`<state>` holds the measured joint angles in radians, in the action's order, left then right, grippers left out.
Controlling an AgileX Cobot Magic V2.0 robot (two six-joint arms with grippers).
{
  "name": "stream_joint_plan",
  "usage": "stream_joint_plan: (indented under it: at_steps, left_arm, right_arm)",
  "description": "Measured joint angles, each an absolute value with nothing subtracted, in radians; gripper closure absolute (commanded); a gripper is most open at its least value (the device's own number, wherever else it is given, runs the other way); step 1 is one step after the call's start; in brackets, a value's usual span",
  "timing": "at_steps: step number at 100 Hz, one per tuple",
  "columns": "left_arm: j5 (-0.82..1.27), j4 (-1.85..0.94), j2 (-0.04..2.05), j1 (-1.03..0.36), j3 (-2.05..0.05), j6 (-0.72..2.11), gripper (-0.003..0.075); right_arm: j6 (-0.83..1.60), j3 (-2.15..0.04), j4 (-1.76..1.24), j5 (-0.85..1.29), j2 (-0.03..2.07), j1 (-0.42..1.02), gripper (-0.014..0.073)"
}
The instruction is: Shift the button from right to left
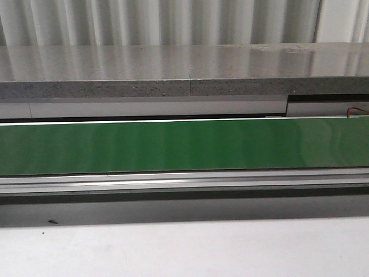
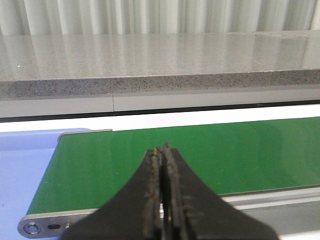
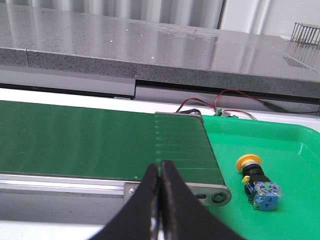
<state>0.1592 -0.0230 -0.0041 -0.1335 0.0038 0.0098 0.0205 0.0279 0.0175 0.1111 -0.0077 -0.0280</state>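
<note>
So the button is lying on its side in the green tray, just past the end of the green belt and off to one side of the right gripper. Yellow cap points away toward the back, blue and clear block end sits nearer the camera. It isn't touching the belt roller or the tray wall as far as I can see.

Right gripper is clamped shut on nothing, fingers pressed together and hovering over the belt's end. The left gripper is the same deal: closed, empty, hanging over the far end of the belt next to a blue surface.

My guess is the pick hasn't started yet. To do it well, the right gripper needs to spread its fingers first, shift sideways over the tray, then come down across the dark neck or the blocky body rather than the round cap, which would probably roll out.

Stuff to watch: the belt's end roller and metal bracket sit between the gripper and the button, so lift over them. Red wires run behind the tray, out of the way. The front view shows only bare belt and the grey stone ledge.
</note>
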Motion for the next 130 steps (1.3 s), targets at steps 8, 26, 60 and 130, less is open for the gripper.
stream_joint_plan:
  at_steps: [8,26,60,130]
  left_arm:
    - [0.159,-0.023,-0.004,-0.134,0.004,0.01,0.0741]
    - [0.159,-0.023,-0.004,-0.134,0.004,0.01,0.0741]
    - [0.159,-0.023,-0.004,-0.134,0.004,0.01,0.0741]
    - [0.159,-0.023,-0.004,-0.134,0.004,0.01,0.0741]
  right_arm:
    - [0.021,0.028,0.017,0.111,-0.008,-0.028,0.0643]
    - [0.021,0.028,0.017,0.111,-0.008,-0.028,0.0643]
    - [0.021,0.028,0.017,0.111,-0.008,-0.028,0.0643]
    - [0.021,-0.249,0.017,0.349,0.114,-0.028,0.0643]
